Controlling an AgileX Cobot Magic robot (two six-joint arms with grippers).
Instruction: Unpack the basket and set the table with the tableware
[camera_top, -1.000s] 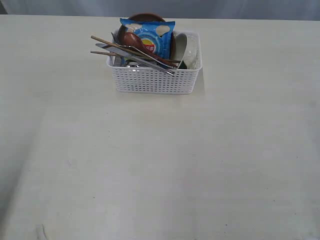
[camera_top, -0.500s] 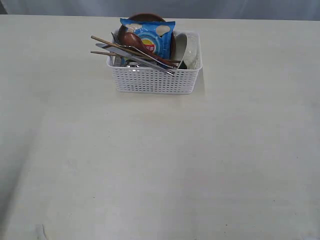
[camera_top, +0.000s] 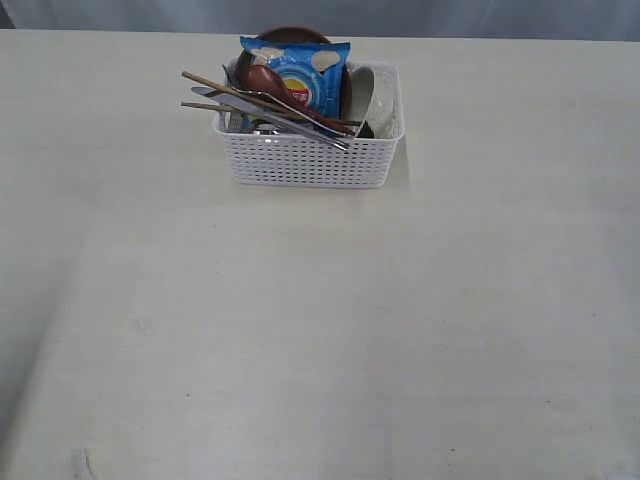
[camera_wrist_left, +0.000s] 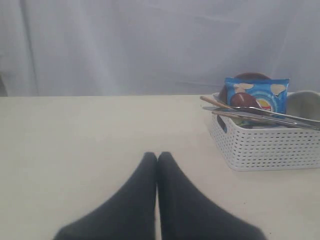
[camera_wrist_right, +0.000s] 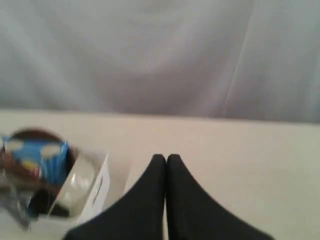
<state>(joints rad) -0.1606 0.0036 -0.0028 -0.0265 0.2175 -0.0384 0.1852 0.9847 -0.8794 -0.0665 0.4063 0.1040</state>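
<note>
The white basket (camera_top: 310, 160) stands on the cream table (camera_top: 320, 320) toward the back. Inside it lean a brown plate (camera_top: 290, 36), a reddish-brown spoon (camera_top: 265, 80), two wooden chopsticks (camera_top: 215, 87), a steel knife and fork (camera_top: 290, 118) and a white bowl (camera_top: 372, 95). The basket (camera_wrist_left: 265, 145) also shows in the left wrist view, off to one side of my left gripper (camera_wrist_left: 157, 156), which is shut and empty. My right gripper (camera_wrist_right: 166, 158) is shut and empty too, with the basket (camera_wrist_right: 95, 190) and bowl (camera_wrist_right: 80, 182) beside it. Neither gripper shows in the exterior view.
A blue chip bag (camera_top: 300, 75) stands upright in the basket in front of the plate. A pale curtain (camera_wrist_left: 150, 45) hangs behind the table's far edge.
</note>
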